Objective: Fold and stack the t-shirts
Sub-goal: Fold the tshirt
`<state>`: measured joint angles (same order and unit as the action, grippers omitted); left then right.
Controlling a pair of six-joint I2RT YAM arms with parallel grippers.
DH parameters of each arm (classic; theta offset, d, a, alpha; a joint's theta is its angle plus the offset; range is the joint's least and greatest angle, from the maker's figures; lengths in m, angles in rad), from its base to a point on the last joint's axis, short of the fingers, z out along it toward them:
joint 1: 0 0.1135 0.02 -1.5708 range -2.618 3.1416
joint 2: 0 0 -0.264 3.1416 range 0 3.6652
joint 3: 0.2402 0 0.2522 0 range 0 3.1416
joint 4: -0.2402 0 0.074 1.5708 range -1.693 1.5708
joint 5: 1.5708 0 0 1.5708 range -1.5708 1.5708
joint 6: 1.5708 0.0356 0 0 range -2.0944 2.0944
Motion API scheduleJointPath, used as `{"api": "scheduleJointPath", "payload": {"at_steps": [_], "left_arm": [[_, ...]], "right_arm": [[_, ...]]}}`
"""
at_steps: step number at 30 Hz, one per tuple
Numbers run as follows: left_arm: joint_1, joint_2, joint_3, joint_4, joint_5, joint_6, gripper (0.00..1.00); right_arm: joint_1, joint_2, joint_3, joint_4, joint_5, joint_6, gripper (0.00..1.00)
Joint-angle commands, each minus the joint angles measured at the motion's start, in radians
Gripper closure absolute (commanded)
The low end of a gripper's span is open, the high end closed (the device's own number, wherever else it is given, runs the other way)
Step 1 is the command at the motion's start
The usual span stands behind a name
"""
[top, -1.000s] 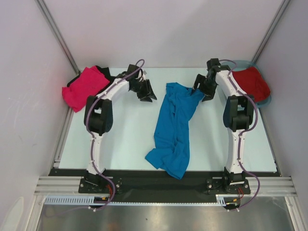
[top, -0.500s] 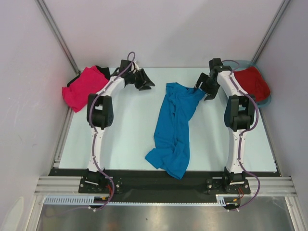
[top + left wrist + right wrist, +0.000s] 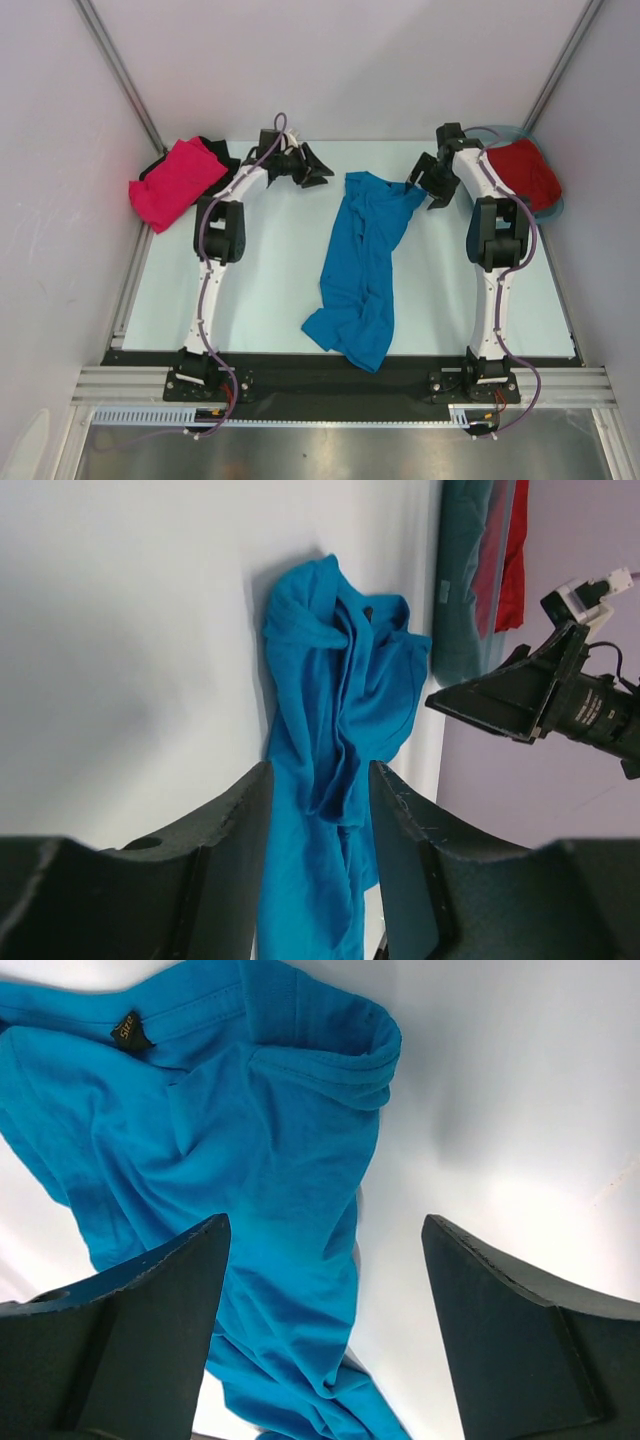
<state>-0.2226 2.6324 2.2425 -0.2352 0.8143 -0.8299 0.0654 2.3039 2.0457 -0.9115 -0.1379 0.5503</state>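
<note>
A bright blue t-shirt [image 3: 362, 265] lies crumpled in a long strip down the middle of the table, collar end at the back. My left gripper [image 3: 323, 171] hovers just left of that collar end, open, with nothing between its fingers; in the left wrist view the blue t-shirt [image 3: 340, 680] shows beyond the gap. My right gripper [image 3: 416, 190] stands wide open over the shirt's back right edge, above the blue cloth [image 3: 250, 1130], holding nothing. A hot pink t-shirt [image 3: 175, 182] lies at the back left on a black one [image 3: 212, 150]. A dark red t-shirt [image 3: 522, 170] sits in the tub.
The teal tub [image 3: 552, 208] stands in the back right corner against the wall. Enclosure walls close in the left, back and right sides. A black strip [image 3: 330, 375] runs along the near edge by the arm bases. The right gripper [image 3: 520, 695] shows in the left wrist view.
My left gripper has swung back and to the right, toward the blue shirt's collar end, and opened slightly wider. The right gripper and the shirts have barely moved.
</note>
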Motion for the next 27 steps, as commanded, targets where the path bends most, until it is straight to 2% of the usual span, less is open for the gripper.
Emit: {"api": "scheduleJointPath", "payload": {"at_steps": [1,10,18,27], "left_arm": [[-0.038,-0.011,0.0,0.024,0.04,0.018,0.51],[-0.119,0.02,0.0,0.048,0.059,-0.015,0.51],[-0.141,0.052,0.003,0.043,0.034,-0.021,0.5],[-0.12,-0.032,-0.011,-0.105,-0.168,0.167,0.5]], "right_arm": [[0.001,0.011,0.005,-0.012,0.023,0.007,0.17],[0.004,0.005,-0.047,-0.001,0.05,0.023,0.17],[0.016,0.048,-0.033,0.054,-0.012,0.031,0.18],[0.033,0.054,-0.005,0.039,-0.025,0.008,0.17]]}}
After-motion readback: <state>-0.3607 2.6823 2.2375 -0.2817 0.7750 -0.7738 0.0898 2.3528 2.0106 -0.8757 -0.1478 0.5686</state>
